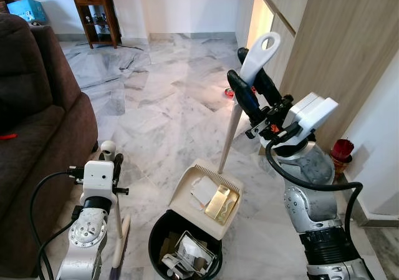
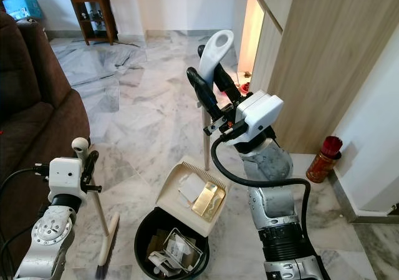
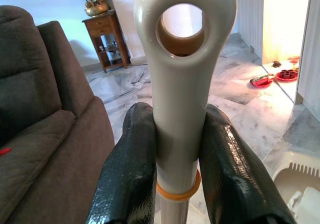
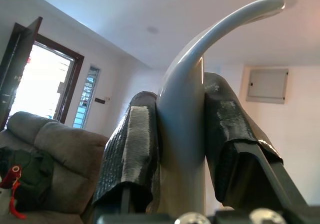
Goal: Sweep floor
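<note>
My left gripper is shut on the white handle of a small broom. The broom stands upright at the lower left with its head on the marble floor. The left wrist view shows the fingers clamped just below the handle's loop. My right gripper is shut on the long cream handle of a dustpan, below its looped top. The pan is tilted over a black bin and holds paper and a gold wrapper. Scraps of trash lie in the bin.
A brown sofa lines the left side. A wooden cabinet wall stands on the right, with a red cup at its foot. Far back are a dark side table and small red items on the floor.
</note>
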Robot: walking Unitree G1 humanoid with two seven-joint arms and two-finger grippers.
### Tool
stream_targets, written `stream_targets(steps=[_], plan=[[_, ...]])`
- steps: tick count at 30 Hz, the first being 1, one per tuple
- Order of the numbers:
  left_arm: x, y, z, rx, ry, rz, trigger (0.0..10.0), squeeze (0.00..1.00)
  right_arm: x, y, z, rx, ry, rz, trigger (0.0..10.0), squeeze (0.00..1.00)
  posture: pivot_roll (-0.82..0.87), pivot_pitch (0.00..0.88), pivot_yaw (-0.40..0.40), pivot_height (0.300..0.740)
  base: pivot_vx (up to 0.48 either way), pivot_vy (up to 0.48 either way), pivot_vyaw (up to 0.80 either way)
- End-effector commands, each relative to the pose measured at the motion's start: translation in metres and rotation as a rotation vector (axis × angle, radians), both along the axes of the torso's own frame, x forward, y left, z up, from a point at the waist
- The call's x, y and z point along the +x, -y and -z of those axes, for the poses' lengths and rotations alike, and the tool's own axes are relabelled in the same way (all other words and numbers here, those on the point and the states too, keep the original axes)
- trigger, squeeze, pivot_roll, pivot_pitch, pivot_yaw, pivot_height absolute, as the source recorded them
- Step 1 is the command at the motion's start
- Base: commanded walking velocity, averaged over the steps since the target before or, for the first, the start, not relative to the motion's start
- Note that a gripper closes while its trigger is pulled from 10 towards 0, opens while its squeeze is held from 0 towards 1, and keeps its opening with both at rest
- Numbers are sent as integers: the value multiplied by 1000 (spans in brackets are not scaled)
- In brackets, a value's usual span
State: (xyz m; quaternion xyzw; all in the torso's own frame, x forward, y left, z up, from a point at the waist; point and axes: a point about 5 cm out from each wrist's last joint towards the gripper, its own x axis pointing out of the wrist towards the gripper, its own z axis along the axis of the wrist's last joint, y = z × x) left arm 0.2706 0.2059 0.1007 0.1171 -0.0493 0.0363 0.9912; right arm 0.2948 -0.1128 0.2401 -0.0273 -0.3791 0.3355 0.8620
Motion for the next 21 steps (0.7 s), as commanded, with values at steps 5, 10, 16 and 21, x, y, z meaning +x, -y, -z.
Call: stream_targets(steps=[5,10,16,21], plan=[[5,-2,-11,28,45,12,10000,0,-17,-5,-24,25,113,-63,10000,0,67,0,56,740,0,0,0],[5,-3,-11,29,46,10,10000,0,-21,-9,-22,14,96,-126,10000,0,69,0,56,740,0,0,0],[5,-5,-12,32,46,6,10000,0,-31,-12,-23,25,70,-225,10000,0,74,0,55,740,0,0,0],[6,-5,-12,33,48,6,10000,0,-35,-12,-24,34,58,-274,10000,0,72,0,56,740,0,0,0]])
